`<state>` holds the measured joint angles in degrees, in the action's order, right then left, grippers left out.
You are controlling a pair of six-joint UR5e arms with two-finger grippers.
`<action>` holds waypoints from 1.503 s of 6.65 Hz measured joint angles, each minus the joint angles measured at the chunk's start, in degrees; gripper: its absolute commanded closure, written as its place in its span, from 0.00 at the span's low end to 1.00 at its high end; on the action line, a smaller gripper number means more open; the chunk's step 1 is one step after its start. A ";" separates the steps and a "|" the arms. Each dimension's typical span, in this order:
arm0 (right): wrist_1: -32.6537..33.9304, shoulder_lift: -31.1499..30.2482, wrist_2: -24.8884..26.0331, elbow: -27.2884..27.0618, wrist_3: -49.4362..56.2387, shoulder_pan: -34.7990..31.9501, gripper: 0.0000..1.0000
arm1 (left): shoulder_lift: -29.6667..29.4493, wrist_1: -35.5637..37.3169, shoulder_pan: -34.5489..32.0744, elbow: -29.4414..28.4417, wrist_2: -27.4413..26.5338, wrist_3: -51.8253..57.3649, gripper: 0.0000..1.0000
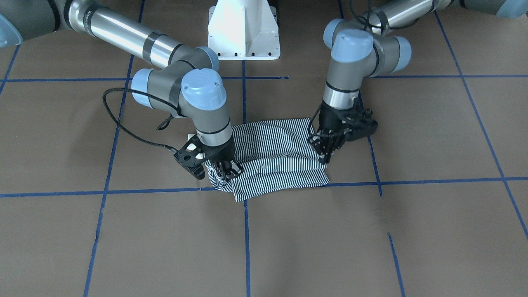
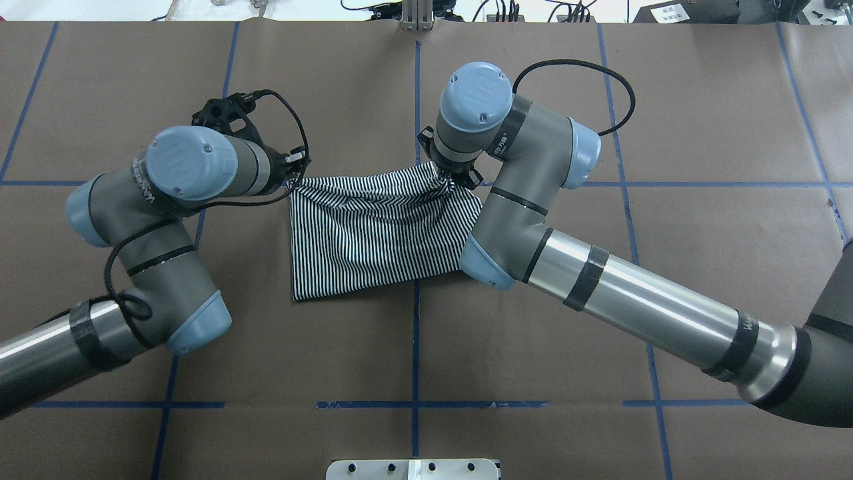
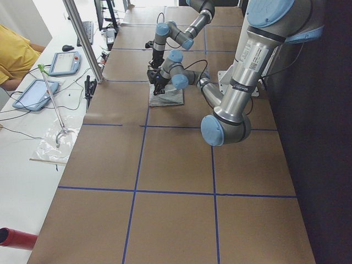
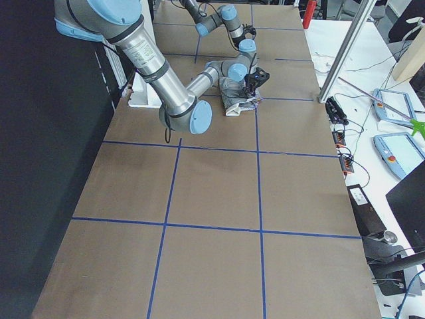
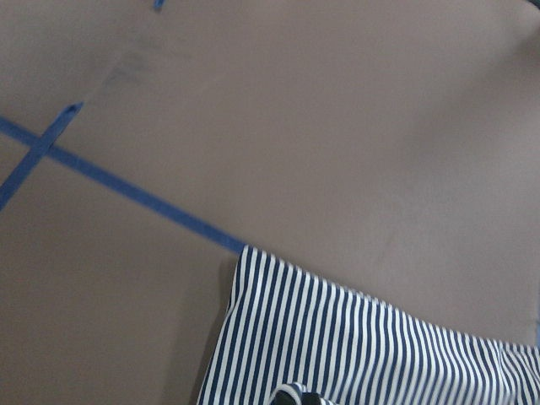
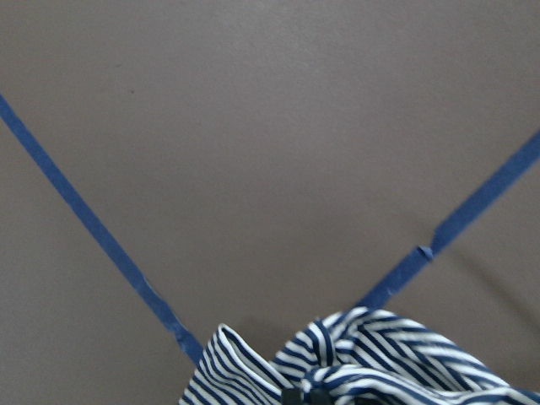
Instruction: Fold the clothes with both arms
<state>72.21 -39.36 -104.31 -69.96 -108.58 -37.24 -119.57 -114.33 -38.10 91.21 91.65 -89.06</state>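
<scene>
Nearest the front camera is bare brown bench [image 1: 330,247] crossed by blue tape lines [image 1: 246,243]. Behind it lies the striped shirt [image 1: 276,161], already a compact rectangle. The right pincer [image 1: 226,168], on this view's left, is closed on one bunched corner, and the left pincer [image 1: 326,149] pinches the opposite corner.

From overhead, both held corners belong to the edge farthest from the white base [image 2: 413,469]. So the rest of the shirt lies from the pincers toward the robot, with its long axis running from one pincer to the other.

In the side views all this is too small to judge.

Each wrist camera shows striped cloth at its bottom edge.

I think both pincers must next let go of the held edge and move away, leaving the shirt where it lies.
</scene>
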 measured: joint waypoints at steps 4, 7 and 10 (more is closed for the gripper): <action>-1.84 -2.81 -7.28 -2.54 4.37 -5.14 0.00 | 3.74 -8.98 -3.81 -0.11 4.22 3.89 0.40; -1.65 -18.37 -17.08 -13.87 22.79 -15.59 0.00 | 15.96 -9.63 -7.84 12.13 13.86 16.21 0.40; 3.59 -30.84 -27.53 -15.49 61.23 -34.38 0.00 | 23.75 -9.30 -30.40 8.61 37.28 55.21 0.38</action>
<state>75.79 -70.20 -131.83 -85.45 -47.35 -71.62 -95.83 -123.63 -68.50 99.82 128.92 -33.85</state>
